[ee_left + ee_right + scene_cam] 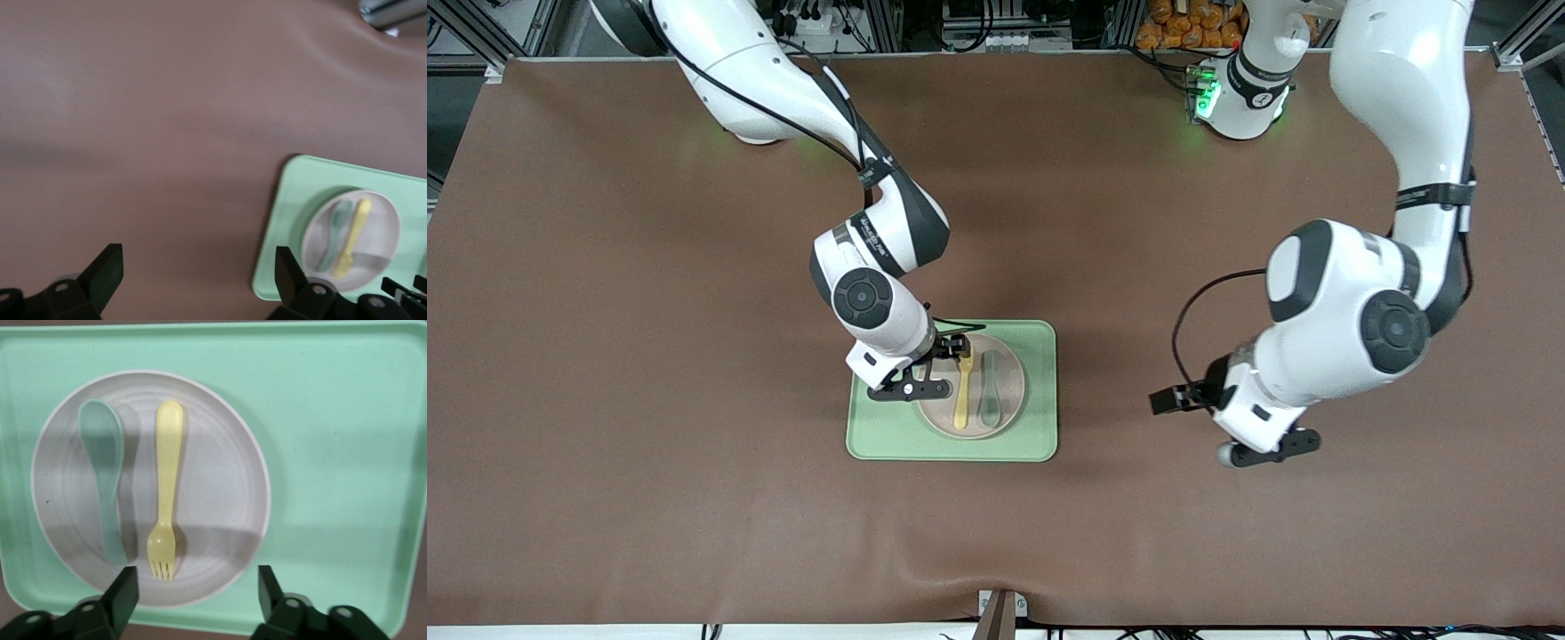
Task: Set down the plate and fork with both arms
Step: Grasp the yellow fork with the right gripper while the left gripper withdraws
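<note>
Worktop (649,356) covered in brown cloth-like sheet, matt, faint ripple at the edge nearest the front camera. Tray (1040,391) pale green, smooth matt plastic look, soft sheen. Plate (220,493) off-white, matt, slightly speckled, faint concentric rings on its face. Fork (167,487) pale yellow plastic, smooth, low gloss. Spoon (103,473) grey-green plastic, smooth, matt. Arm shells glossy white plastic with dark grey joint caps. Right tool (197,593) and left tool (197,277): black fingers, matt hard plastic look.
</note>
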`<act>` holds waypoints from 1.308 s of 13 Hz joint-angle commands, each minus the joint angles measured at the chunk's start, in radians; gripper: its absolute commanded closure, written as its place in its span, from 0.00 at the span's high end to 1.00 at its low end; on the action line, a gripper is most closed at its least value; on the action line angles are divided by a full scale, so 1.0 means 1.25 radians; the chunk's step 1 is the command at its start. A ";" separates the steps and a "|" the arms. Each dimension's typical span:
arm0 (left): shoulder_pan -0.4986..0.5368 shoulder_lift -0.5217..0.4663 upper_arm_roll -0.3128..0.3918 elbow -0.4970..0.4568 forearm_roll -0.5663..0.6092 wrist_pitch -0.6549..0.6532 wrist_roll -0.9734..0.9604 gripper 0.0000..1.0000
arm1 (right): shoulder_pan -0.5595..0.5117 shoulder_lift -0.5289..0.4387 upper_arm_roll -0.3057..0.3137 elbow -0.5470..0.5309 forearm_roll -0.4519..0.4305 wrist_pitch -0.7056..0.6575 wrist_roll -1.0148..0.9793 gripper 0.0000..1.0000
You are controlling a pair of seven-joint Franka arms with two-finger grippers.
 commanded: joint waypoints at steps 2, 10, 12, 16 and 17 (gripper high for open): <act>0.044 -0.041 -0.006 -0.029 0.113 -0.019 0.078 1.00 | 0.035 0.054 -0.013 0.063 -0.008 0.013 0.013 0.67; 0.168 -0.122 -0.014 -0.030 0.174 -0.169 0.284 1.00 | 0.058 0.146 -0.018 0.150 -0.096 0.014 0.110 0.66; 0.195 -0.190 -0.017 -0.055 0.174 -0.227 0.322 1.00 | 0.059 0.151 -0.018 0.150 -0.096 0.016 0.116 0.66; 0.190 -0.347 -0.014 -0.167 0.171 -0.284 0.308 1.00 | 0.065 0.154 -0.017 0.143 -0.095 0.029 0.137 0.66; 0.174 -0.384 -0.016 -0.173 0.172 -0.308 0.260 1.00 | 0.069 0.154 -0.017 0.143 -0.095 0.029 0.137 0.66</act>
